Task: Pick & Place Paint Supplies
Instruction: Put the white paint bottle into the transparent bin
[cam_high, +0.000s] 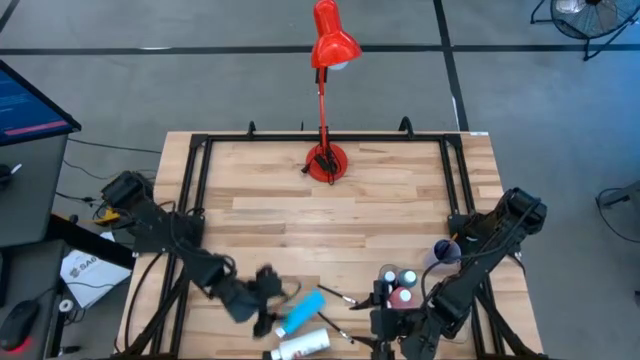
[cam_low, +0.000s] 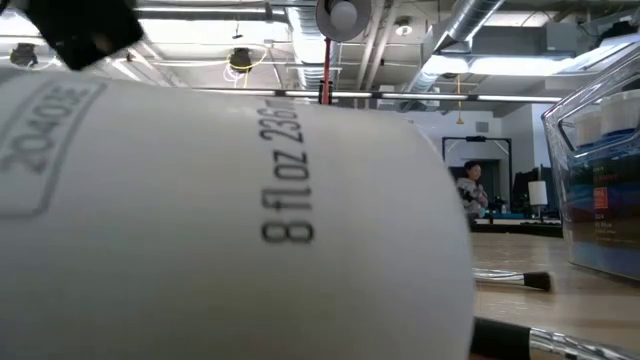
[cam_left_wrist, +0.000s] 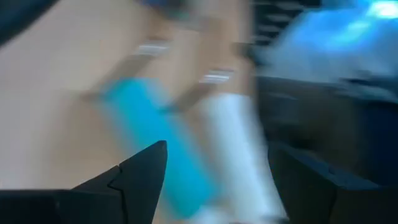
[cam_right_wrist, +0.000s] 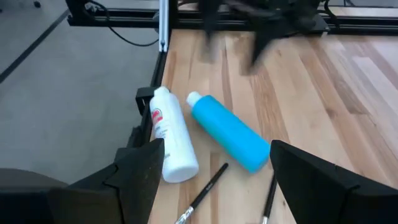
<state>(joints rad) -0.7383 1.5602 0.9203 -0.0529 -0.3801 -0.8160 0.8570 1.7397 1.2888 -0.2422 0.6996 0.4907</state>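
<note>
We look down on the wooden desk and find the paint supplies gathered along its 6 o'clock edge. A blue bottle lies on its side there, tilted, and a white bottle lies just beside it, nearer the edge; from above we cannot tell whether the two touch. Seen from the right wrist, the same white bottle and blue bottle lie side by side with a narrow gap between their caps, and two thin dark paintbrushes rest on the wood close to them.

The left hand sits at about 7 o'clock on the desk, right next to the blue bottle at the bottle's 9 o'clock side. Its fingers stand wide apart and hold nothing; from its own wrist we see the blue bottle and the white bottle blurred beyond the gap.

The right hand is at about 5 o'clock, also spread wide and empty. Just beside it stands a clear tray with white-capped bottles in it, and a lilac cup stands near that tray at its 2 o'clock.

At 12 o'clock a red lamp stands on its round base. In the level view the white bottle fills most of the frame.
</note>
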